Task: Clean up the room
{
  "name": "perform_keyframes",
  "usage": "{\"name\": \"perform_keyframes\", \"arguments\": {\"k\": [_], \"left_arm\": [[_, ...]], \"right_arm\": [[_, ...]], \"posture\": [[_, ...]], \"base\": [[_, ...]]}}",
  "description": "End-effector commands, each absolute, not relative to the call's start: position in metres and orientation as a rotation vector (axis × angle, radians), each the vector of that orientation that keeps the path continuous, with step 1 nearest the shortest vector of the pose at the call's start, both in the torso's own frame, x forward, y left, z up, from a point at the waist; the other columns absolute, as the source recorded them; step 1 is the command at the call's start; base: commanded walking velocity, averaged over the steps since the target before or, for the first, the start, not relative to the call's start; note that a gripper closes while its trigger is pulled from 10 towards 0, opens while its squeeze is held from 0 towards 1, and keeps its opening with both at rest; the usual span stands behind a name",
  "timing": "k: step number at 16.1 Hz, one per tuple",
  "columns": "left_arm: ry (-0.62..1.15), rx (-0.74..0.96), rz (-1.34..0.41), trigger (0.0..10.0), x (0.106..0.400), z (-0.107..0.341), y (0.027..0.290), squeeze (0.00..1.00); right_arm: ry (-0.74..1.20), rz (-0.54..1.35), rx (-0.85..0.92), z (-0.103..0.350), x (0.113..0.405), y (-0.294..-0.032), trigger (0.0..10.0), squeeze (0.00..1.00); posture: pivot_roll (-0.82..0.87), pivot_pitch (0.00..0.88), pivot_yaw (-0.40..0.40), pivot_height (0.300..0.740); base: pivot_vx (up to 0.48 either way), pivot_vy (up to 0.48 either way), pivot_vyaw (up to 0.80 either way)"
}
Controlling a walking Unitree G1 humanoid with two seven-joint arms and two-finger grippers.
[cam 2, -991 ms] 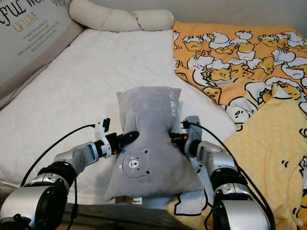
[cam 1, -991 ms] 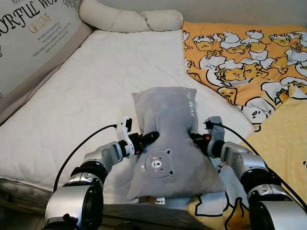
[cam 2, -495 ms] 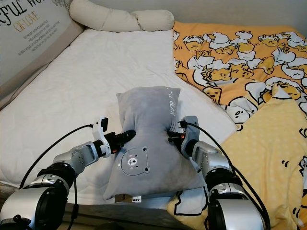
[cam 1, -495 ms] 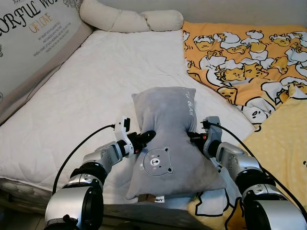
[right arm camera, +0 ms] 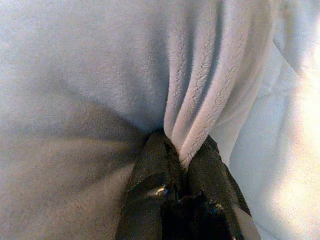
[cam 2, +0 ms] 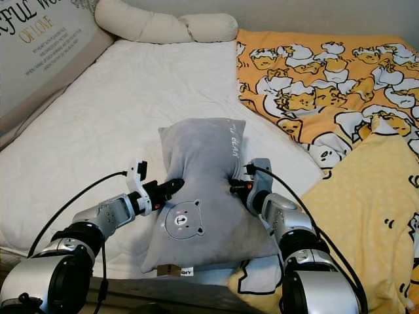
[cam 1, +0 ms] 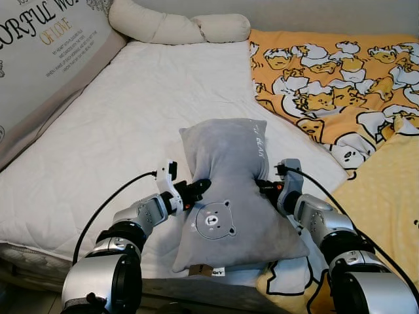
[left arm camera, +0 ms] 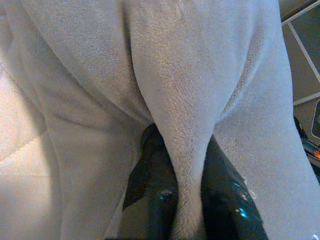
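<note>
- Tidying is only begun, by my reckoning: the bed (cam 1: 131, 104) shows a bare white quilted mattress, smooth with faint stitched squares, and I take it the bedding has yet to be straightened.
- On the right of the grey pillow, the orange blanket (cam 1: 340, 72) with its cartoon print lies rumpled, and a plainer yellow cover (cam 1: 393, 190) sits nearer me; both look soft and thin, and neither is folded.
- Far beyond the pillow, a long cream bolster (cam 1: 177, 26) curves along the head of the bed, plump and tube-shaped.
- The grey pillow (cam 1: 229, 196) itself sits at the near edge of the mattress, plush and short-napped, roughly rectangular with a small bear face printed on it and a tag at its near hem; I cannot tell whether it rests on the bed or hangs from my grip.
- My left gripper (cam 1: 196, 190) pinches a fold of fleece at its left flank.
- My right gripper (cam 1: 265, 186) is clamped on a pleat at its right flank.
</note>
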State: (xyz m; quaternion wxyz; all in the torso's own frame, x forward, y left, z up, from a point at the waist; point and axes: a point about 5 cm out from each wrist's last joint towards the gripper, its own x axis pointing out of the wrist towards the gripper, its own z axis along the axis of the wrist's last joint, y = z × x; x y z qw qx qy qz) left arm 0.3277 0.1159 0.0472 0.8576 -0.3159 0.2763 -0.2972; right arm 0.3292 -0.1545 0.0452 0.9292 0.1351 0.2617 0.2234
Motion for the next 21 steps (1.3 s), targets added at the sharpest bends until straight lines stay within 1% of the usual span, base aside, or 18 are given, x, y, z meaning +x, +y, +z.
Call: {"name": "perform_keyframes", "arguments": {"k": [1, 4, 5, 7, 10, 12, 14, 17, 19, 21], "left_arm": [[0.567, -0.659, -0.647, 0.0, 0.331, 0.053, 0.11, 0.0], [0.506, -0.676, -0.637, 0.0, 0.34, 0.067, 0.113, 0.0], [0.445, -0.651, -0.634, 0.0, 0.347, 0.08, 0.117, 0.0], [0.392, -0.636, -0.598, 0.0, 0.352, 0.09, 0.119, 0.0], [0.328, -0.645, -0.545, 0.0, 0.355, 0.103, 0.121, 0.0], [0.282, -0.604, -0.53, 0.0, 0.353, 0.11, 0.122, 0.0], [0.275, -0.584, -0.525, 0.0, 0.349, 0.112, 0.12, 0.0], [0.254, -0.557, -0.482, 0.0, 0.341, 0.114, 0.116, 0.0], [0.235, -0.516, -0.478, 0.0, 0.339, 0.12, 0.116, 0.0], [0.23, -0.483, -0.478, 0.0, 0.336, 0.123, 0.115, 0.0]], "right_arm": [[0.51, 0.501, 0.288, 0.05, 0.334, -0.138, 0.0, 0.0], [0.417, 0.481, 0.329, 0.063, 0.34, -0.136, 0.0, 0.0], [0.338, 0.477, 0.35, 0.072, 0.342, -0.136, 0.0, 0.0], [0.277, 0.476, 0.343, 0.077, 0.339, -0.136, 0.0, 0.0], [0.22, 0.427, 0.348, 0.085, 0.339, -0.139, 0.0, 0.0], [0.182, 0.388, 0.362, 0.093, 0.336, -0.142, 0.0, 0.0], [0.173, 0.376, 0.314, 0.095, 0.33, -0.143, 0.0, 0.0], [0.115, 0.286, 0.25, 0.1, 0.325, -0.152, 0.0, 0.0], [0.115, 0.273, 0.256, 0.104, 0.32, -0.153, 0.0, 0.0], [0.095, 0.249, 0.263, 0.11, 0.319, -0.151, 0.0, 0.0]], "posture": [[0.05, 0.0, 0.061, 0.74], [0.06, 0.0, 0.061, 0.74], [0.05, 0.0, 0.061, 0.74], [0.05, 0.0, 0.056, 0.74], [0.05, 0.0, 0.06, 0.74], [0.05, 0.0, 0.059, 0.74], [0.05, 0.0, 0.06, 0.74], [0.04, 0.0, 0.054, 0.74], [0.05, 0.0, 0.04, 0.74], [0.04, 0.0, 0.053, 0.74]], "base": [[0.0, 0.0, 0.0], [0.0, 0.0, 0.0], [0.0, 0.0, 0.0], [0.0, 0.0, 0.0], [0.0, 0.0, 0.0], [0.0, 0.0, 0.0], [0.0, 0.0, 0.0], [0.0, 0.0, 0.0], [0.0, 0.0, 0.0], [0.0, 0.0, 0.0]]}}
